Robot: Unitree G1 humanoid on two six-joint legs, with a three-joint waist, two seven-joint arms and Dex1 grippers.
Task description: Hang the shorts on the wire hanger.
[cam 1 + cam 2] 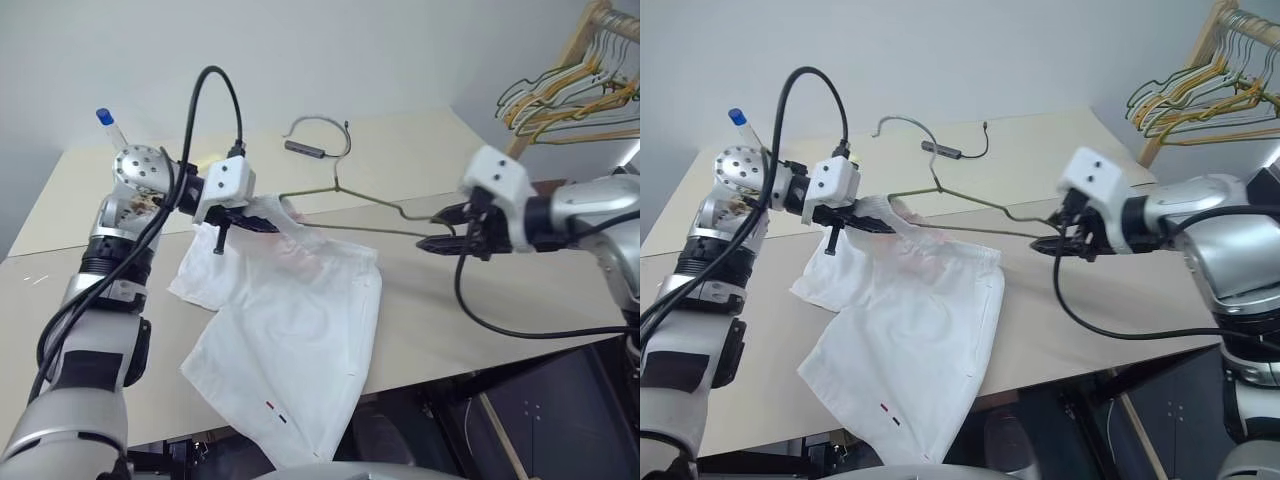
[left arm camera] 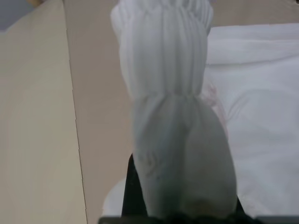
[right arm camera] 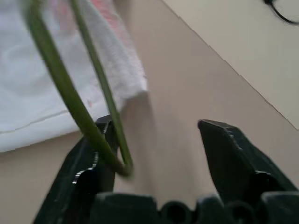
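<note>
Item: shorts (image 1: 290,330), white, thin. They lie on the worktop (image 1: 520,300) with one leg hanging over the near edge; the long axis runs from the gathered waistband at 11 o'clock to the leg hems at 5 o'clock. The waistband is lifted off the surface, bunched and clamped in the closed left tool (image 1: 250,217).

Item: wire hanger (image 1: 345,205), olive-grey. It is raised above the shorts with its long bar running 9 to 3 o'clock and its hook rising toward 12. Its 9 o'clock corner reaches the bunched waistband; whether it is threaded inside cannot be told. Its 3 o'clock corner sits between the spread fingers of the right tool (image 1: 440,228), resting against one finger (image 3: 88,158), not pinched.

Step in hand, as judged: feeding the waistband onto the hanger. The next move calls for a firm hold on the wire, then drawing the fabric along the bar.

Surroundings: black cable (image 1: 320,150) at 12 o'clock; rack of bunched hangers (image 1: 570,95) at 2 o'clock.
</note>
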